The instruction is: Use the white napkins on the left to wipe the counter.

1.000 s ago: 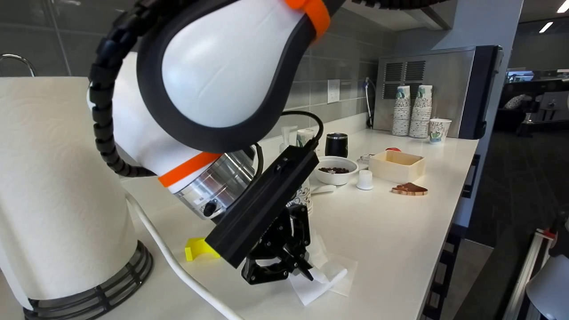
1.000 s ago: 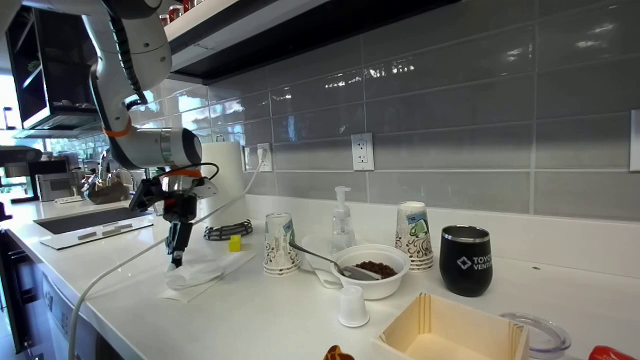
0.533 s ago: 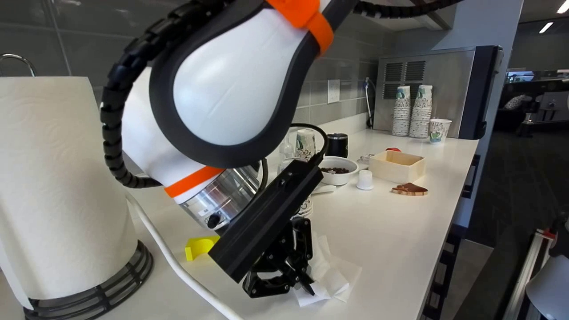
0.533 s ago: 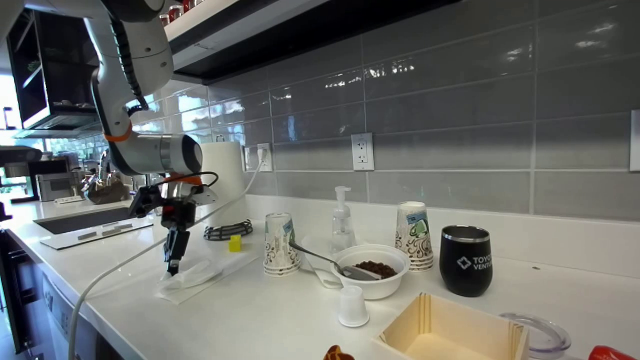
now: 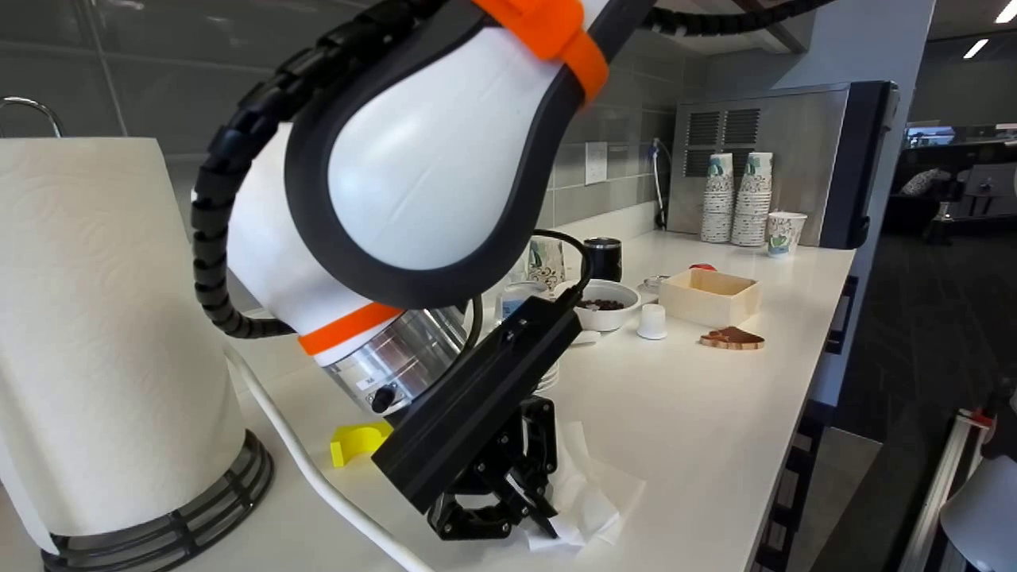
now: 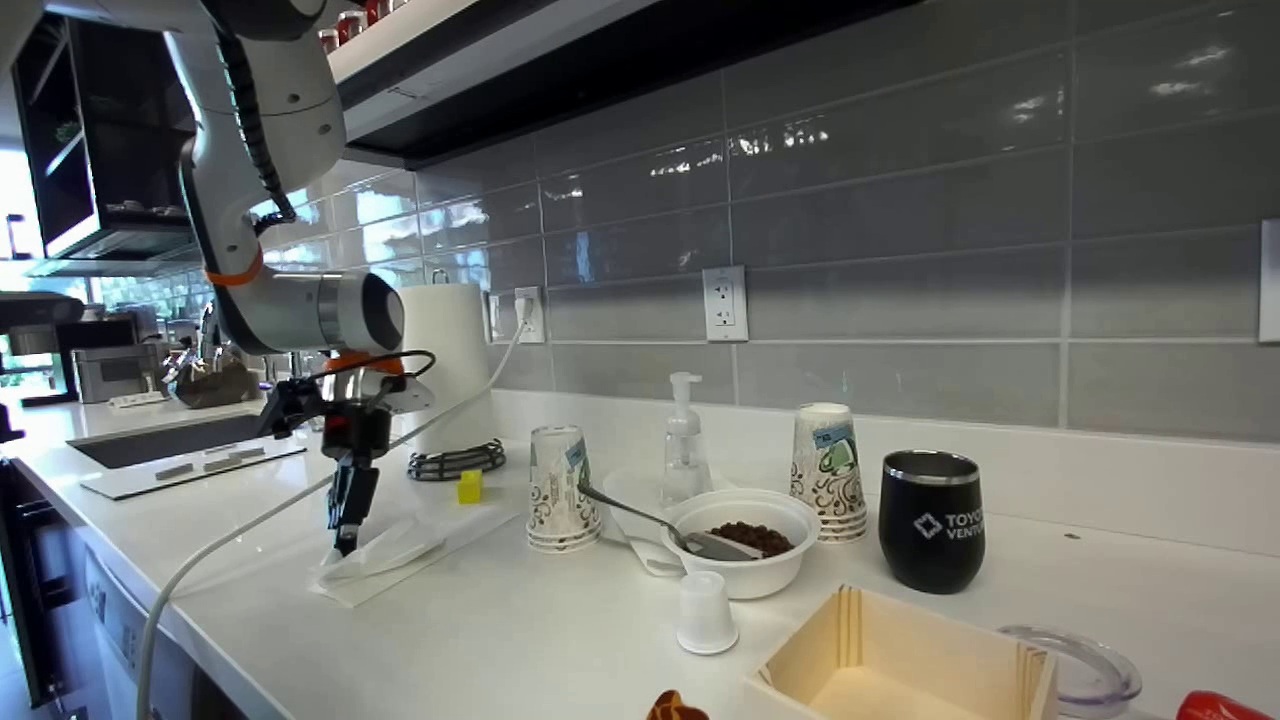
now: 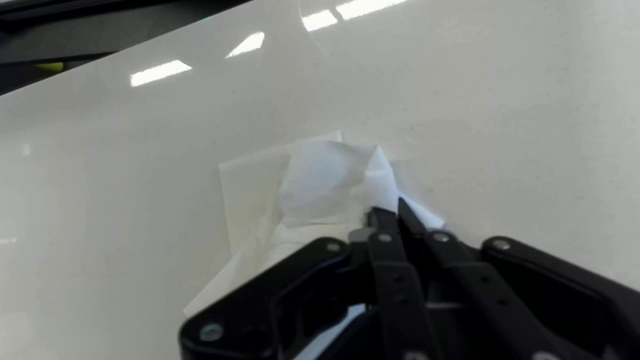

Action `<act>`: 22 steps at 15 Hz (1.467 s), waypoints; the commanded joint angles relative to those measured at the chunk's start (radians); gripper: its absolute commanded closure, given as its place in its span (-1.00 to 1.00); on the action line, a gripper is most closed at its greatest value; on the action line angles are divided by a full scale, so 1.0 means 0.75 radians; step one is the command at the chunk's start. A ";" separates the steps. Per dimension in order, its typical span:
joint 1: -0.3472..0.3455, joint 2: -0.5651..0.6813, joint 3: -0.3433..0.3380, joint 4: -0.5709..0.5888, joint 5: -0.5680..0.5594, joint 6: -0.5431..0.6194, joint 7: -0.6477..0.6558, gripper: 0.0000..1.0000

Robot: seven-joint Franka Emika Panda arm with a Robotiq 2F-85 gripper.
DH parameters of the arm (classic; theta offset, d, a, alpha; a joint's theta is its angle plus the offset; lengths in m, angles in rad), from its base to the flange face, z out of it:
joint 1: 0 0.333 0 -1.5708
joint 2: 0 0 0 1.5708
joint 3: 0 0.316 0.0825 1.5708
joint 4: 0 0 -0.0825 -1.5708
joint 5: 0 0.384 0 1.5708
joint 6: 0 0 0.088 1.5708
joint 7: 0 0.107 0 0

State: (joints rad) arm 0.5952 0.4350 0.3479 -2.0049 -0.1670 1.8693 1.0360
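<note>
The white napkins (image 7: 315, 185) lie crumpled on the off-white counter (image 7: 500, 125), with thin corners spread flat around a folded peak. My gripper (image 7: 395, 206) points down at them, its black fingertips nearly together and a fold of napkin pinched at the tips. Part of the napkins is hidden under the fingers in the wrist view. In an exterior view the gripper (image 5: 548, 520) stands at the near side of the napkins (image 5: 592, 500), tips low at the counter (image 5: 667, 429). Another exterior view has the fingertips (image 6: 345, 542) touching the napkins' (image 6: 390, 560) left part.
A paper-towel roll (image 5: 103, 318) on a black base stands beside a white cable (image 5: 310, 469) and a yellow piece (image 5: 357, 441). Farther along are stacked cups (image 6: 560, 490), a soap dispenser (image 6: 684, 450), a bowl (image 6: 740, 570), a black tumbler (image 6: 932, 520) and a wooden box (image 6: 900, 650).
My gripper has come down lower and shifted slightly toward the counter's front edge. The napkins have slid a little with the fingertips and bunched up more.
</note>
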 commanded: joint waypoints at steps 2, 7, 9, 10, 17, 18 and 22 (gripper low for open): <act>-0.001 -0.050 -0.020 -0.097 0.062 0.158 -0.005 0.11; -0.006 -0.082 -0.025 -0.168 0.098 0.301 -0.004 -0.64; -0.009 -0.100 -0.025 -0.210 0.115 0.383 0.003 -0.94; -0.010 -0.109 -0.026 -0.231 0.123 0.430 0.010 -1.00; 0.010 -0.245 -0.050 -0.401 0.068 0.765 0.165 -1.00; 0.011 -0.267 -0.051 -0.420 0.056 0.788 0.187 -1.00; 0.000 -0.362 -0.040 -0.493 0.048 0.820 0.240 -1.00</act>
State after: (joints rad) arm 0.5907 0.2485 0.3217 -2.3028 -0.1108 2.4504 1.1649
